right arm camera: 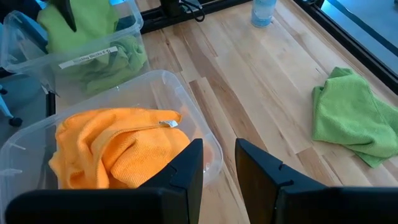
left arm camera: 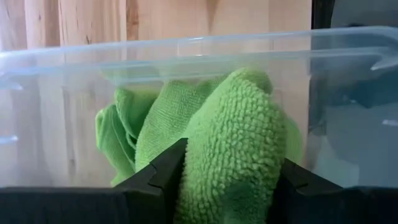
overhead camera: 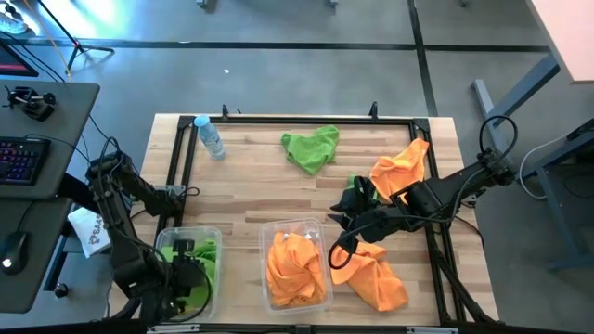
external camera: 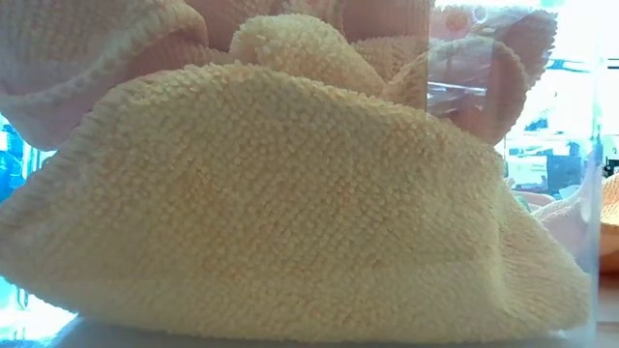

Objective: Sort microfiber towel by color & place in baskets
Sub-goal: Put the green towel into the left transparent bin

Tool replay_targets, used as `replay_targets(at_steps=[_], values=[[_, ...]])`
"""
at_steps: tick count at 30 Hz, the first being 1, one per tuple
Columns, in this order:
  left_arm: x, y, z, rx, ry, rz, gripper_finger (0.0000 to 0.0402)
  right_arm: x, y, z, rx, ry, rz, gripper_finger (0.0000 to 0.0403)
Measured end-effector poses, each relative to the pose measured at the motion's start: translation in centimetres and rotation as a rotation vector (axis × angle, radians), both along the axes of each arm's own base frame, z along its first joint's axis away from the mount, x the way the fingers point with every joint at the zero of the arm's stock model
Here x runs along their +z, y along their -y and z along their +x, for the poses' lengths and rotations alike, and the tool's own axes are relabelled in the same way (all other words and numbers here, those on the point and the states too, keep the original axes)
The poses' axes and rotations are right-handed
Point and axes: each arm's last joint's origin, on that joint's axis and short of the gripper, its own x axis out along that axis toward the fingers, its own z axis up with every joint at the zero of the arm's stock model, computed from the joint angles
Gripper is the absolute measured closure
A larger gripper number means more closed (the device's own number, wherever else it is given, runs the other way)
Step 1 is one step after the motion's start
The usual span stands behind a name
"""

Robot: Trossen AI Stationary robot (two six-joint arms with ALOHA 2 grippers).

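Note:
Two clear tubs stand at the table's near edge. The left tub (overhead camera: pixel 212 234) holds green towels, and my left gripper (overhead camera: pixel 183 271) is down inside it, part open around a green towel (left arm camera: pixel 233 143). The middle tub (overhead camera: pixel 320 227) holds orange towels (right arm camera: pixel 118 149), which fill the low view (external camera: pixel 290 193). My right gripper (right arm camera: pixel 219 174) hovers open and empty just right of that tub. An orange towel (overhead camera: pixel 373 280) lies on the table beside it. Another orange towel (overhead camera: pixel 404 167) and a green towel (overhead camera: pixel 311 147) lie farther back. A dark green cloth (overhead camera: pixel 360 190) shows partly under the right arm. My left gripper has a bunched hump of the green towel (left arm camera: pixel 230 186) between its two fingers (left arm camera: pixel 163 180), which stand on either side of it. The gripper comes from the tub's near end, slanting down. The towel stays inside the tub among the other green cloth; how many layers lie between the fingers does not show.
A small water bottle (overhead camera: pixel 211 136) stands at the far left corner of the table. A white paper packet (overhead camera: pixel 88 232) lies off the table's left side, near a desk with a keyboard (overhead camera: pixel 23 158). Bare wood shows in the table's middle (overhead camera: pixel 251 186).

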Motion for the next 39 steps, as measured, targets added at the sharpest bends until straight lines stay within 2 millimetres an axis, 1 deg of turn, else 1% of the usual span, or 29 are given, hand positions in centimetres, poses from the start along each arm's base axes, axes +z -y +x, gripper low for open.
replay_targets(at_steps=[4,9,12,15,18,21,25,27,30,35,37,39], values=[[0.0,-0.1,-0.1,-0.029,-0.007,0.02,0.0261,0.0,0.0,0.0,0.01,-0.008,-0.013,0.0316],[0.0,-0.4,-0.2,0.012,-0.026,0.031,0.026,0.0,0.0,0.0,0.012,-0.008,-0.015,0.0316],[-0.1,-0.4,-0.3,0.026,-0.054,0.026,0.0253,0.0,0.0,0.0,0.012,-0.008,-0.015,0.0316],[-0.4,-0.4,-0.3,0.038,-0.064,0.02,0.0234,0.0,0.0,0.0,0.012,-0.008,-0.015,0.0316],[-1.1,-0.6,-0.4,0.077,-0.075,0.033,0.0204,0.0,0.0,0.0,0.012,-0.008,-0.014,0.0316],[-1.5,-0.8,-0.5,0.065,-0.078,0.051,0.0177,0.0,0.0,0.0,0.012,-0.008,-0.014,0.0316],[-1.5,-0.7,-0.4,0.062,-0.107,0.034,0.0164,0.0,0.0,0.0,0.013,-0.008,-0.014,0.0316],[-0.9,-0.7,-0.3,0.062,-0.147,0.007,0.0163,0.0,0.0,0.0,0.015,-0.009,-0.015,0.0316],[1.0,-0.7,-0.1,0.058,-0.169,-0.021,0.0163,0.0,0.0,0.0,0.018,-0.01,-0.016,0.0316],[4.6,-1.1,-0.2,0.043,-0.133,-0.024,0.0163,0.0,0.0,0.0,0.019,-0.01,-0.018,0.0316],[5.6,-1.3,-0.3,0.039,-0.128,-0.031,0.0163,0.0,0.0,0.0,0.019,-0.01,-0.018,0.0316],[6.2,-1.4,-0.4,0.039,-0.126,-0.034,0.0163,0.0,0.0,0.0,0.019,-0.01,-0.018,0.0316]])
